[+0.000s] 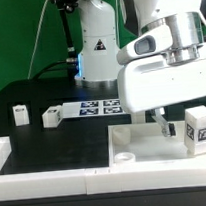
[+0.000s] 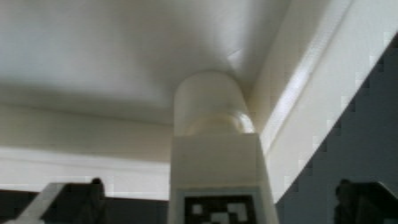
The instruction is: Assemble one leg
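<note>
In the wrist view a white leg (image 2: 217, 130) with a black-and-white tag stands between my gripper's (image 2: 217, 208) dark fingers (image 2: 75, 202). A gap shows on each side of it, so the gripper is open around it. The leg's far end meets the white tray-shaped piece (image 2: 107, 60) next to its wall. In the exterior view the gripper (image 1: 167, 122) hangs low over that tray-shaped piece (image 1: 125, 149), and the leg by its fingers is in plain view. This tagged leg (image 1: 200, 129) stands at the tray-shaped piece's right side.
Two more legs (image 1: 20, 115) (image 1: 52, 116) stand on the black table at the exterior view's left. The marker board (image 1: 101, 106) lies behind the tray-shaped piece. A white rail (image 1: 37, 176) runs along the front left. The arm's base (image 1: 95, 51) is at the back.
</note>
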`<state>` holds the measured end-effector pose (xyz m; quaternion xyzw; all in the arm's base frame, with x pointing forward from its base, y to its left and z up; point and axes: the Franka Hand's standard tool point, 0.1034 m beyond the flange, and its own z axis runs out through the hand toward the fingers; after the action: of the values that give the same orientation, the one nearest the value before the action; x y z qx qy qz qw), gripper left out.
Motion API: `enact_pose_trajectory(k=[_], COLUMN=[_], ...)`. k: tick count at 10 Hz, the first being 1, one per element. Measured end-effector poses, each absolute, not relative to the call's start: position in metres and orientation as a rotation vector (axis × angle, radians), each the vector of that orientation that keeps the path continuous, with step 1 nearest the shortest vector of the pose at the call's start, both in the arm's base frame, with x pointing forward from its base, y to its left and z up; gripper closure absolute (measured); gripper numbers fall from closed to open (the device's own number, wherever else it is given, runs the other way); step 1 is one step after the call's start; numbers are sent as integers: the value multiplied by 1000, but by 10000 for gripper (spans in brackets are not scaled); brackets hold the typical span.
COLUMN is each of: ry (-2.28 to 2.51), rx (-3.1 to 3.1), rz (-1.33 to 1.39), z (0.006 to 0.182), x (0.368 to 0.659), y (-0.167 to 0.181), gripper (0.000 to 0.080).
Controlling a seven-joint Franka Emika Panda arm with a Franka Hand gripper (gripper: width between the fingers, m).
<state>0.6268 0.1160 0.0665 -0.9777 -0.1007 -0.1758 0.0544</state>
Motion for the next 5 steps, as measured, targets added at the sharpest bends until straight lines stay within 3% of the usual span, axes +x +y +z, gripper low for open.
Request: enact_pose_trajectory(k=[2, 5], ry=[-316, -318], rx=[-2965, -2965], rz=[-541, -536], z=[89, 104], x=[631, 633], y=[121, 121], gripper=[151, 151])
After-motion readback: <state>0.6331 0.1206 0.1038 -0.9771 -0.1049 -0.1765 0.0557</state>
